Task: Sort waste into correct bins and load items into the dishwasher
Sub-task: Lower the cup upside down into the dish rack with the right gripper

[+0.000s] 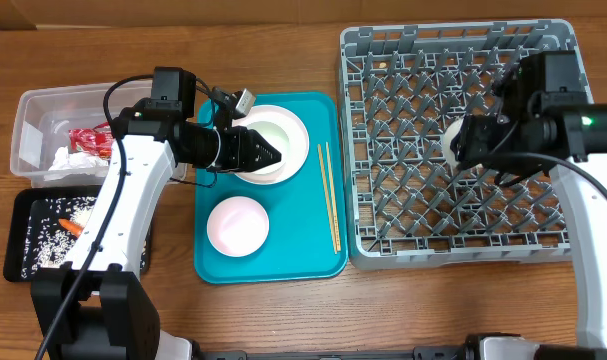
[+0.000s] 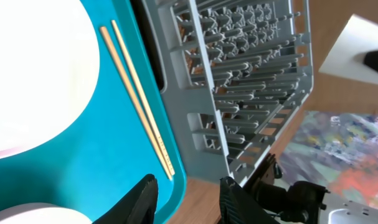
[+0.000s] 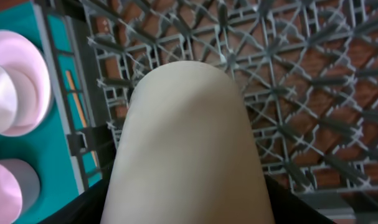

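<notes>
Right wrist view: cup (image 3: 189,143) is held clamped in the right gripper (image 1: 459,142), above the rack (image 1: 453,250), centre of frame. Left gripper (image 1: 273,153), parted and empty, is poised over the plate (image 1: 301,128), centre. Risk: the cup may be toppled between pegs if released tilted.

Overhead cam: straight down, whole table (image 1: 283,320). L wrist: low over teal tray (image 2: 114,155), facing grey rack (image 2: 238,93). R wrist: close above rack (white cup (image 3: 189,155) fills frame). All share tray, rack.
</notes>
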Tool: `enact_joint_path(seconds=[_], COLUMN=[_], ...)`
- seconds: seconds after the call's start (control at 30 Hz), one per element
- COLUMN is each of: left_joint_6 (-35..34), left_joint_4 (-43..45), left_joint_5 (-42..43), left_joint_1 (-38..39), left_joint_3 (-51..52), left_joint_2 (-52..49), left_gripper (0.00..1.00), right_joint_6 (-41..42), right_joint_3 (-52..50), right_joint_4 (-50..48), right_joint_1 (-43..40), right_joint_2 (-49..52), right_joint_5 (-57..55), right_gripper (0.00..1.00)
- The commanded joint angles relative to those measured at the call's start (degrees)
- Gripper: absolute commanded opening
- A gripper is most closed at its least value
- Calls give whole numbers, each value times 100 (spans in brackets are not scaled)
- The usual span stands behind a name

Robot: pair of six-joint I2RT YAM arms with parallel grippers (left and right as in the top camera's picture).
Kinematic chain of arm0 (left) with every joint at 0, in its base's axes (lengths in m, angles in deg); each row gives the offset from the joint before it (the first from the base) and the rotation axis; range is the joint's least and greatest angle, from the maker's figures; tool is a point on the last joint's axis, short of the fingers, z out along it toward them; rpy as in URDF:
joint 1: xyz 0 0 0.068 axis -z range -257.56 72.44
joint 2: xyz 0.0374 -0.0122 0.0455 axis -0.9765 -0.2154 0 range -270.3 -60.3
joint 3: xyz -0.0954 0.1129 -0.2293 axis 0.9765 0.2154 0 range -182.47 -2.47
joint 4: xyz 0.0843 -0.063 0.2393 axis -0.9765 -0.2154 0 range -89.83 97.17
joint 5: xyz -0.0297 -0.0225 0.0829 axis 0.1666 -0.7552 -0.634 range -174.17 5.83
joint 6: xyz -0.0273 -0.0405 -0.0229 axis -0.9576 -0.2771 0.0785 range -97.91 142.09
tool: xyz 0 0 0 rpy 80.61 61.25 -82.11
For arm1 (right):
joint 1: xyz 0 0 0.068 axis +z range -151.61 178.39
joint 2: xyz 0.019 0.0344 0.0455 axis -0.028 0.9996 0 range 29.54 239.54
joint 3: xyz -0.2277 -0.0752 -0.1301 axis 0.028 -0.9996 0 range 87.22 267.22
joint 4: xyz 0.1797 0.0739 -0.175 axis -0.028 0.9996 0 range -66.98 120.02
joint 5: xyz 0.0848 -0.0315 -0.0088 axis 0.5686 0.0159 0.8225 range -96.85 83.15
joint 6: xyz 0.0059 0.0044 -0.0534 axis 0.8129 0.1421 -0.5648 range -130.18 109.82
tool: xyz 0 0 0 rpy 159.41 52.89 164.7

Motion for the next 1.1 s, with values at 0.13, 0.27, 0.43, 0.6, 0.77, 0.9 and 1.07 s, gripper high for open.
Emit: enact_joint_path(seconds=[0.13, 0.27, 0.43, 0.6, 0.77, 0.9, 1.07], left_joint_6=[-101, -98, -98, -101, -101, -101, -101], left_joint_4=[-26, -72, -133, -155, -162, -166, -197], left_joint_5=[-227, -227, -424, -643, -678, -678, -675], left_joint_1=[13, 13, 55, 168, 284, 321, 319], left_joint_3=[-85, -85, -85, -85, -85, -85, -85], left_joint_2=[79, 79, 79, 79, 79, 79, 79], left_gripper=[36, 36, 35, 35, 35, 35, 35], right_joint_6=[37, 57, 256, 341, 341, 341, 345], right_joint_3=[208, 199, 109, -70, -422, -544, -734], right_joint_4=[232, 341, 376, 319, 94, 52, 48], right_joint_1=[57, -17, -20, -20, -20, -22, -96], right_joint_2=[9, 9, 11, 15, 70, 188, 365], right_joint_5=[-398, -466, -822, -955, -951, -973, -1023], right_gripper=[24, 22, 22, 22, 22, 22, 22])
